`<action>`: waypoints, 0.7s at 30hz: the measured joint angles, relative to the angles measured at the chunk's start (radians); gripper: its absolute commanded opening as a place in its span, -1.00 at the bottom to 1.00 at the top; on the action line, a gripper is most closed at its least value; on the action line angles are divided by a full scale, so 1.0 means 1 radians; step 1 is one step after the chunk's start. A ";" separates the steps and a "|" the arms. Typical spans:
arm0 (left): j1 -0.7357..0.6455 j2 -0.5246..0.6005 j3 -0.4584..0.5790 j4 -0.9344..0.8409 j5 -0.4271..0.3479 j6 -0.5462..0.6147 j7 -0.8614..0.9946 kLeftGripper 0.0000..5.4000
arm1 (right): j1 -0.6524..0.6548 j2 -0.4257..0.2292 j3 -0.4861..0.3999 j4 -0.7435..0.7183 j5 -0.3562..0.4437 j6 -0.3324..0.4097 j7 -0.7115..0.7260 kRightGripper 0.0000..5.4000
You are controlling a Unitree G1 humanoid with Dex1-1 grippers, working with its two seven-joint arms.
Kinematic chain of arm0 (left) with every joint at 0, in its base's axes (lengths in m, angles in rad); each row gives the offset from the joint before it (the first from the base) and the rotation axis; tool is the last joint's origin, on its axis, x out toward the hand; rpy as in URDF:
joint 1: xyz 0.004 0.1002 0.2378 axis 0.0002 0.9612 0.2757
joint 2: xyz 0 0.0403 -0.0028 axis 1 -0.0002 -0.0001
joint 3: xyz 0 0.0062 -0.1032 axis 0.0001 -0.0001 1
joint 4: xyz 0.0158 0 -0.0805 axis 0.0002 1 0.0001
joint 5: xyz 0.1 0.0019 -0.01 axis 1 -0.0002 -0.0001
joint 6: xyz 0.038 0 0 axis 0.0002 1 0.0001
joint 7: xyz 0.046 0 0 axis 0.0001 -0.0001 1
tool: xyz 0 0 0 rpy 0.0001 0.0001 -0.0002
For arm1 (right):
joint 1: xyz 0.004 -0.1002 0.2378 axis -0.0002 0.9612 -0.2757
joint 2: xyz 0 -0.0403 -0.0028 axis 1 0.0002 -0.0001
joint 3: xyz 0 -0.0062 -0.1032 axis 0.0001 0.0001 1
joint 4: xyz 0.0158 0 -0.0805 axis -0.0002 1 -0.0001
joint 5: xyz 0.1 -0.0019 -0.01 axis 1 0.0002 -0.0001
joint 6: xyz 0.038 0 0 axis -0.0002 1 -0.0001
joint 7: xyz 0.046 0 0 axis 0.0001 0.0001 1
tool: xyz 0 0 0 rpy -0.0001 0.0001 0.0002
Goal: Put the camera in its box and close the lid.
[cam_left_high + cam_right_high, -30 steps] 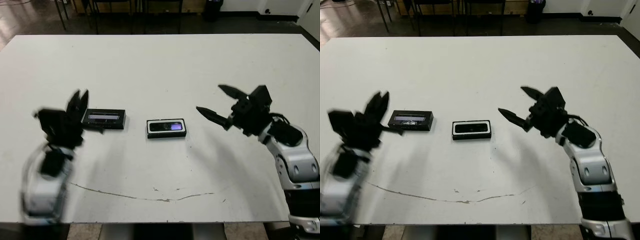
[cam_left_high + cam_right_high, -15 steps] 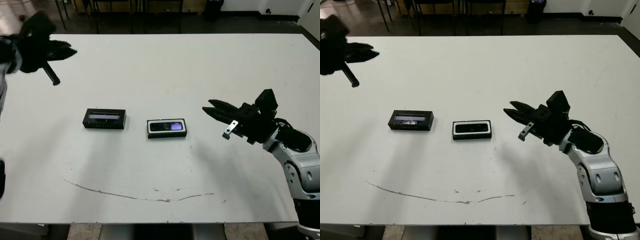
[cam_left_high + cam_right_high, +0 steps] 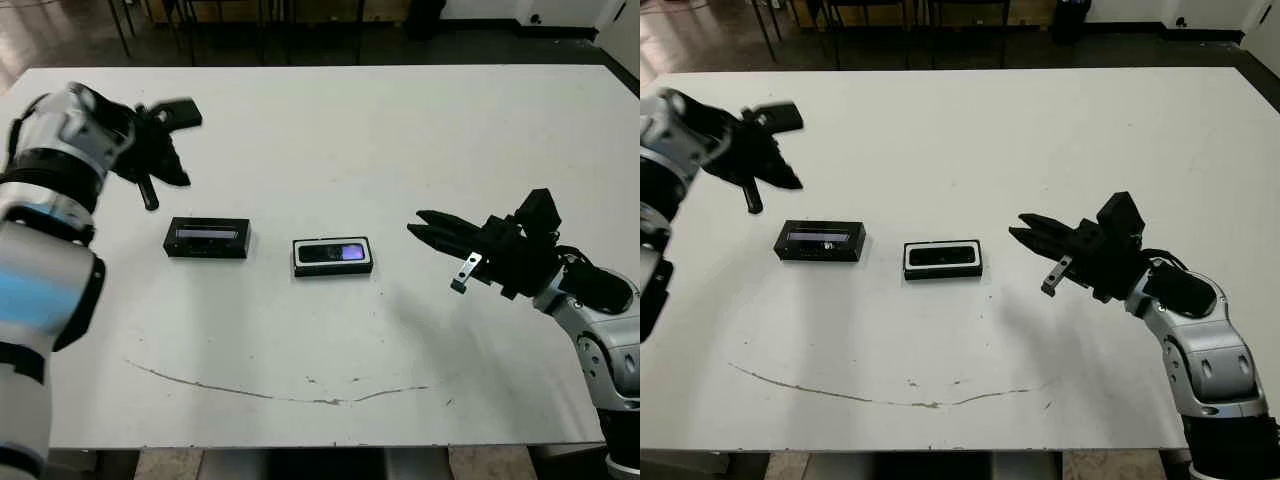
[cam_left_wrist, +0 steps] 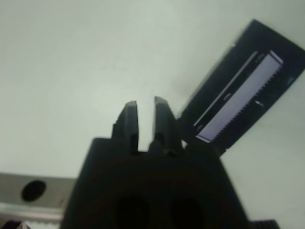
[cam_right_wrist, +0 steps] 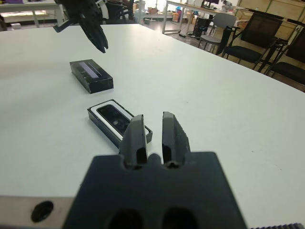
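The camera (image 3: 336, 253), slim and black with a small purple screen, lies inside the white-lined box (image 3: 298, 267) at the table's middle; the right wrist view shows the box (image 5: 95, 117) too. The lid (image 3: 207, 237), a black cover with a pale strip, rests flat to the box's left, apart from it. My left gripper (image 3: 180, 179) hovers just beyond the lid's far left end, shut and empty; the left wrist view has the lid (image 4: 243, 100) beside the fingers (image 4: 127, 117). To the right of the box, my right gripper (image 3: 418, 224) points at it, shut and empty.
A thin dark scuff line (image 3: 280, 393) runs across the white table (image 3: 330, 140) near its front edge. Chairs and table legs (image 3: 200, 20) stand beyond the far edge.
The left arm swung from beside the lid up to the far left, then back down to just beyond the lid. The right gripper went from open to shut and dropped a little.
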 measured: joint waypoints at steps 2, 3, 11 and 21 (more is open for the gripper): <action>0.009 0.000 -0.003 -0.006 0.009 -0.029 0.027 -1.00 | 0.002 -0.007 0.001 0.004 -0.009 -0.009 0.002 -1.00; 0.018 0.000 -0.003 -0.010 0.009 -0.044 0.038 -1.00 | 0.002 -0.008 0.003 0.005 -0.014 -0.015 0.002 -1.00; 0.052 0.004 -0.033 -0.016 0.051 -0.132 0.059 -1.00 | 0.004 -0.009 0.016 0.026 -0.022 -0.032 0.004 -1.00; 0.071 0.004 -0.059 0.004 0.091 -0.132 0.067 -1.00 | 0.017 -0.017 0.020 0.031 -0.020 -0.036 0.024 -1.00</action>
